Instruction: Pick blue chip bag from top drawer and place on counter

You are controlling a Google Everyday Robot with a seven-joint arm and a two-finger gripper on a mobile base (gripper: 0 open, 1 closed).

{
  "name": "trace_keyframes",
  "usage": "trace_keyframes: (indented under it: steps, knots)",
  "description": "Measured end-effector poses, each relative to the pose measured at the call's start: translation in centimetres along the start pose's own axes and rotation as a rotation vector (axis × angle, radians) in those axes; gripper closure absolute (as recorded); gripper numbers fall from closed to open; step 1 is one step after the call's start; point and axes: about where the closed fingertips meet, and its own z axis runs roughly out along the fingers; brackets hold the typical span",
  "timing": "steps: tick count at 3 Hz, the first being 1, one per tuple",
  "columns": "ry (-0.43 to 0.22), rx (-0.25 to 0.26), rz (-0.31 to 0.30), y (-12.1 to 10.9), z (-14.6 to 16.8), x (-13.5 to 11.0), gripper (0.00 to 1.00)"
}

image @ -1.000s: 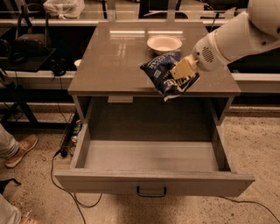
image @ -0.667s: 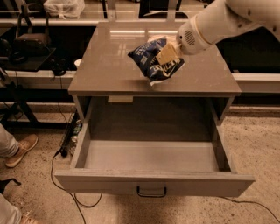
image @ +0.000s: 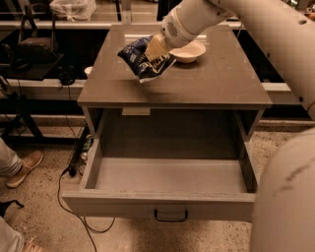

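My gripper (image: 155, 49) is starting to open on the blue chip bag (image: 139, 58), a crinkled navy bag with white lettering. It holds the bag just above the left middle of the counter (image: 206, 81), the broad grey-brown cabinet top. The bag hangs tilted from the tan fingers. The top drawer (image: 167, 177) is pulled fully open below the counter's front edge and its inside shows nothing in it. Its dark pull handle (image: 170, 215) is on the front panel.
A white bowl (image: 189, 50) stands on the counter just right of the gripper. A pale shelf with a plastic bag (image: 73, 8) runs behind. A person's shoe (image: 24, 167) and cables (image: 74, 197) lie on the floor at left. My arm (image: 275, 54) fills the right side.
The gripper has carried the bag leftward and farther back over the counter, from its right front edge to left of the bowl. The drawer has not moved.
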Motion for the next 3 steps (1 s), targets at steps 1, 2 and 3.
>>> trace_keyframes:
  steps: [1,2,3]
  knots:
    - [0.021,0.017,0.007,-0.2,3.0,-2.2,0.59]
    - [0.021,0.026,0.020,-0.6,4.5,-3.4,0.36]
    - [0.009,0.056,0.044,-1.4,4.6,-3.4,0.12]
